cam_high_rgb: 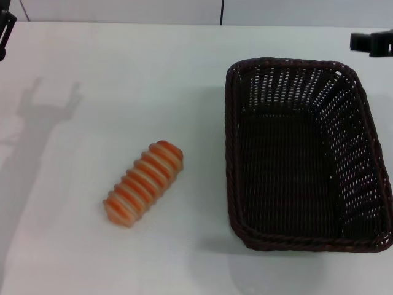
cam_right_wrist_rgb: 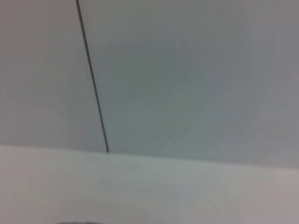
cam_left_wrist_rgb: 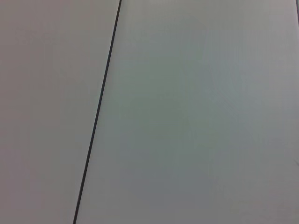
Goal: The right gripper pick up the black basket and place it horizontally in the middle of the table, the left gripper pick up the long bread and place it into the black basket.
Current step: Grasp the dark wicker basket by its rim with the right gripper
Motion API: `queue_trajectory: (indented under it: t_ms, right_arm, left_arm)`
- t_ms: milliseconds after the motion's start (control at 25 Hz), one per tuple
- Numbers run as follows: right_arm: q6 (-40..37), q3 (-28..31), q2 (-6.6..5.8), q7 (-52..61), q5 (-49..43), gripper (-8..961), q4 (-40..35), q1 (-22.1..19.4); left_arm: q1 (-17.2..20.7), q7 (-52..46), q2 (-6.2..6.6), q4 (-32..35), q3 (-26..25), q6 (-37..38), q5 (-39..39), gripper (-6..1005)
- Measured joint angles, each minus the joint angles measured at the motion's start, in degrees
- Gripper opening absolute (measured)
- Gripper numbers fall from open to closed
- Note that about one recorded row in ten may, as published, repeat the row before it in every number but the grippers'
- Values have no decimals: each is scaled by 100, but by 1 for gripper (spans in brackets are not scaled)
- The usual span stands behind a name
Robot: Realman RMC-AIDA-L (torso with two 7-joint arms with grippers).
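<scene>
The black basket stands on the right half of the white table, its long side running away from me, and it holds nothing. The long bread, striped orange and cream, lies at an angle on the table left of the basket. Only a black tip of my right gripper shows at the far right edge, above and beyond the basket's far corner. A black tip of my left gripper shows at the far left corner, well away from the bread. Both wrist views show a grey wall with a dark seam, the right one also the white table.
The left arm casts a shadow on the table's left side. A grey wall runs behind the table's far edge.
</scene>
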Motion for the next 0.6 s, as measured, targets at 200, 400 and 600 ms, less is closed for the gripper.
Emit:
queue_trajectory:
  t_ms: [200, 400, 600]
  right_arm:
    - [837, 104, 6, 232, 75, 664, -67, 252]
    - [1317, 295, 0, 503, 78, 664, 136, 425]
    - [1624, 348, 8, 639, 83, 663, 263, 499]
  left_arm:
    - [-8, -6, 21, 0, -55, 0, 0, 864]
    - [-10, -14, 18, 21, -131, 4, -9, 864]
    - [6, -193, 15, 41, -139, 14, -10, 864]
